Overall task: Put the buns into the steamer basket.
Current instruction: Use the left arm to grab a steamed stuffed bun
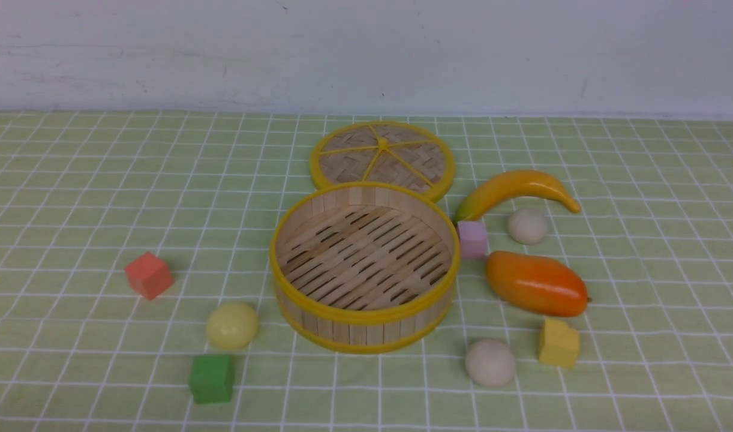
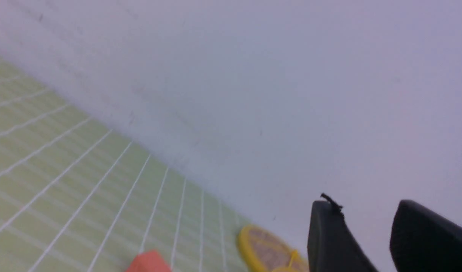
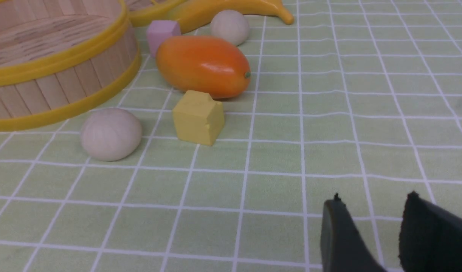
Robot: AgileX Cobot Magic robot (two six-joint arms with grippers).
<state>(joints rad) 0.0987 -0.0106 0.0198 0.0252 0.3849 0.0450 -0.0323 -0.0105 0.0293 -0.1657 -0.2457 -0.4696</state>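
The right gripper [image 3: 374, 204] hangs low over the checked cloth of the bench [image 3: 329, 113], its two dark fingers parted with only cloth showing between them; it holds nothing. Ahead of it and toward the robot's left lie the yellow cube [image 3: 198, 117] and, just beside that, an off-white bun [image 3: 110, 133], which sits near the front wall of the steamer basket [image 3: 57, 64] with open cloth between the two. Behind the cube lies the orange mango [image 3: 203, 66]. Beyond the mango rests a second off-white bun [image 3: 230, 27], hemmed in by the mango in front, the banana [image 3: 223, 11] curving behind it, and the pink cube [image 3: 162, 32] between it and the basket. The pink cube is close against the basket's wall; whether it touches I cannot tell.

The left gripper [image 2: 367, 211] is also spread, nothing between its fingers. Its camera is tilted and blurred and looks mostly at the pale wall [image 2: 291, 75], so how high it hangs is unclear; the red cube [image 2: 149, 262] and the woven lid [image 2: 265, 249] show at the frame's edge.

In the front view neither arm shows. The basket stands upright mid-bench, its slatted floor bare, and the lid lies flat just behind it. The pale yellow bun [image 1: 232, 325] lies on the cloth to the basket's left, just beside it, with the green cube [image 1: 211, 378] just in front of the bun on the robot's side.
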